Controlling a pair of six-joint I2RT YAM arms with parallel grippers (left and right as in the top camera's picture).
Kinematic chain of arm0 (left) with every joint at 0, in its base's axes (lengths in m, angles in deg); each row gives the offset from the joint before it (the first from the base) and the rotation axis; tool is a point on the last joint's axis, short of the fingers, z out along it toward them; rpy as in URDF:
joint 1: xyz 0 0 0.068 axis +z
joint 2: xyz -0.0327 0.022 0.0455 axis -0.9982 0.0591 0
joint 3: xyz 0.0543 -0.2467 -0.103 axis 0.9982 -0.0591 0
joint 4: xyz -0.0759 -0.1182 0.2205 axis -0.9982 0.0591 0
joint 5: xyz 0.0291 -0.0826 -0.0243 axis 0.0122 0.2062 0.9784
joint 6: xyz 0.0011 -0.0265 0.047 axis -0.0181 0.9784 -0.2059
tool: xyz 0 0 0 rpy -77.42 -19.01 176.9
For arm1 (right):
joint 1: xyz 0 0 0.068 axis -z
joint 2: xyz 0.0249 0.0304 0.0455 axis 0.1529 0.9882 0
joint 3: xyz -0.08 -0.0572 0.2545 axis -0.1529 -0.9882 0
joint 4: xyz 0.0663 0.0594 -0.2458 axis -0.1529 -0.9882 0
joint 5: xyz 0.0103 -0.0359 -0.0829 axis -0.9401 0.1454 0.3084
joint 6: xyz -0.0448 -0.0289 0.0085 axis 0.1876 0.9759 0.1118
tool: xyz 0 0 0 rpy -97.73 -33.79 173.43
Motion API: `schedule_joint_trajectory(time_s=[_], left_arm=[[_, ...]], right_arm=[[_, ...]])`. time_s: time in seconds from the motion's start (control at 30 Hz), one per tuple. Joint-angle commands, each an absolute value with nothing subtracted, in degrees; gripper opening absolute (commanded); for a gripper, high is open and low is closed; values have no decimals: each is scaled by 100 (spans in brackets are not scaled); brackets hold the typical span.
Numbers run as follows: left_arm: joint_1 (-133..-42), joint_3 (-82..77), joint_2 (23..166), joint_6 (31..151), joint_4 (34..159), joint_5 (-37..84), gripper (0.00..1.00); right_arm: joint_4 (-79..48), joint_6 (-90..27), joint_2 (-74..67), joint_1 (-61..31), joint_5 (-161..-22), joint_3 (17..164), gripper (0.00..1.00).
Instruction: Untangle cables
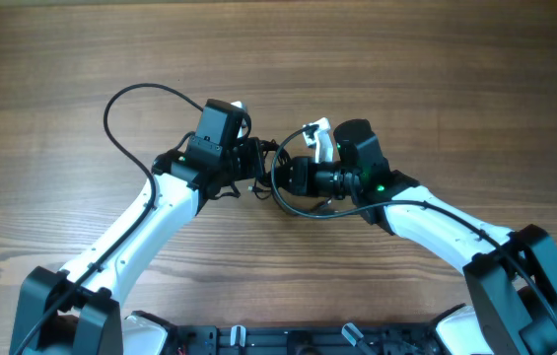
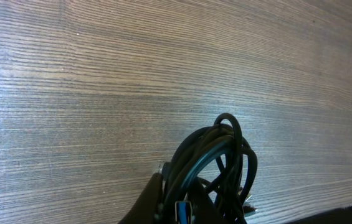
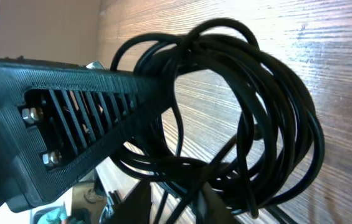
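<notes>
The bench (image 1: 61, 59) was brown wood. Its grain ran side to side in the overhead view.

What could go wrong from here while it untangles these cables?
The cables loop at one finger of the left pincer; pulling away could tighten the tangle instead of loosening it. The left pincer seems shut on only a strand or two, so other strands may drag along. The two pincers sit close and could collide.
</notes>
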State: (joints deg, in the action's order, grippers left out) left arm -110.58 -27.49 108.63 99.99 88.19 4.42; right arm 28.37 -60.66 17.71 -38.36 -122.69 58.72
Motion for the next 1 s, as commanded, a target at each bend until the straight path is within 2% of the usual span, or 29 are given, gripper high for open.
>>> schedule_joint_trajectory(time_s=[0.0, 0.13, 0.23, 0.33, 0.43, 0.53, 0.57, 0.7, 0.73, 0.77, 0.8, 0.83, 0.9, 0.97], left_arm=[[-11077, -2683, 10847, 9890, 8782, 386, 4], [-11077, -2683, 10847, 9892, 8797, 386, 4], [-11071, -2683, 10847, 10677, 8874, 53, 4], [-10961, -2683, 10847, 12469, 9023, -917, 4], [-10699, -2683, 10847, 14362, 9020, -961, 4], [-10607, -2683, 10847, 15207, 9020, -959, 4], [-10603, -2683, 10847, 15474, 8992, -954, 4], [-10601, -2683, 10847, 15658, 8846, -871, 4], [-10596, -2683, 10847, 15749, 8826, -871, 4], [-10596, -2683, 10847, 15745, 8782, -869, 4], [-10596, -2683, 10847, 15745, 8780, -869, 4], [-10596, -2683, 10847, 15743, 8780, -869, 4], [-10599, -2683, 10847, 15629, 8780, -871, 4], [-10599, -2683, 10847, 14856, 8688, -869, 4]], right_arm=[[2811, -6175, 1782, -3844, -12385, 5889, 6], [3311, -5535, 1703, -3562, -12855, 5891, 4], [4522, -5362, 1568, -3278, -14374, 5891, 5], [3630, -5369, 1541, -3261, -14149, 5889, 5], [2304, -5371, 1541, -3372, -13211, 5889, 5], [2175, -5445, 1544, -3538, -12905, 5889, 5], [2076, -5601, 1544, -3624, -12700, 5889, 11], [1578, -5972, 1544, -3674, -12112, 5889, 16], [1429, -6005, 1544, -3674, -12001, 5889, 28], [1246, -5998, 1544, -3674, -11824, 5889, 50], [1040, -6003, 1544, -3672, -11629, 5889, 59], [1010, -5963, 1544, -3669, -11583, 5889, 73], [1101, -5629, 1544, -3669, -11638, 5889, 80], [1414, -5244, 1544, -3645, -11668, 5889, 85]])
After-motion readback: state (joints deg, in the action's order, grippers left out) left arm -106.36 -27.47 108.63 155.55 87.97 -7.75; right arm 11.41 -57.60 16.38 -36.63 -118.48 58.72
